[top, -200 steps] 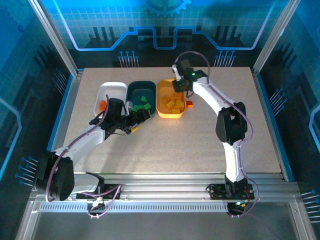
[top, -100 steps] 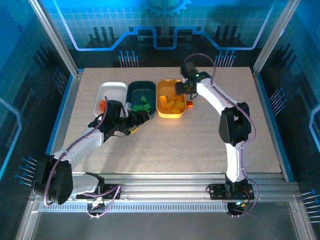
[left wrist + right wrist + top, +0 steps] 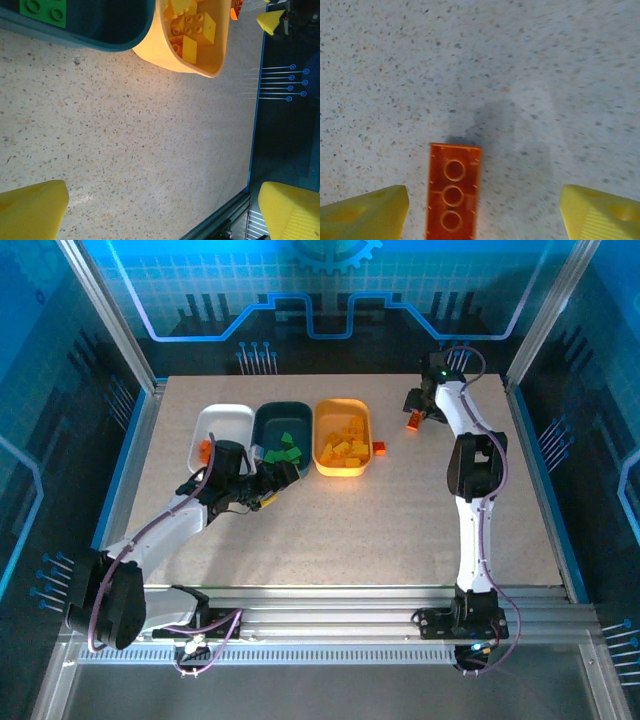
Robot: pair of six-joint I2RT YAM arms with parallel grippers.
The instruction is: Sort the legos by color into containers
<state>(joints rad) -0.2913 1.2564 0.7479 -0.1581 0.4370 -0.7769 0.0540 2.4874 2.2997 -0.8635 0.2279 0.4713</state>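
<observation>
Now: right pincer (image 3: pixel 482 202) wide, low over the worktop (image 3: pixel 545 75), red brick (image 3: pixel 452 197) lying flat between its fingers (image 3: pixel 365 210) but off-centre. I'd sidle to centre it, drop straight, then close across the narrow sides. My left pincer (image 3: pixel 162 200) wide, empty, teal tub (image 3: pixel 100 37) just ahead.

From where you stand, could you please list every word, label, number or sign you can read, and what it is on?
None can be read.
The red-orange brick: its studs show plain rings, any lettering too small to read.
The white tub, teal tub and orange tub: no labels show.
The back wall: a gear outline, no words.
</observation>
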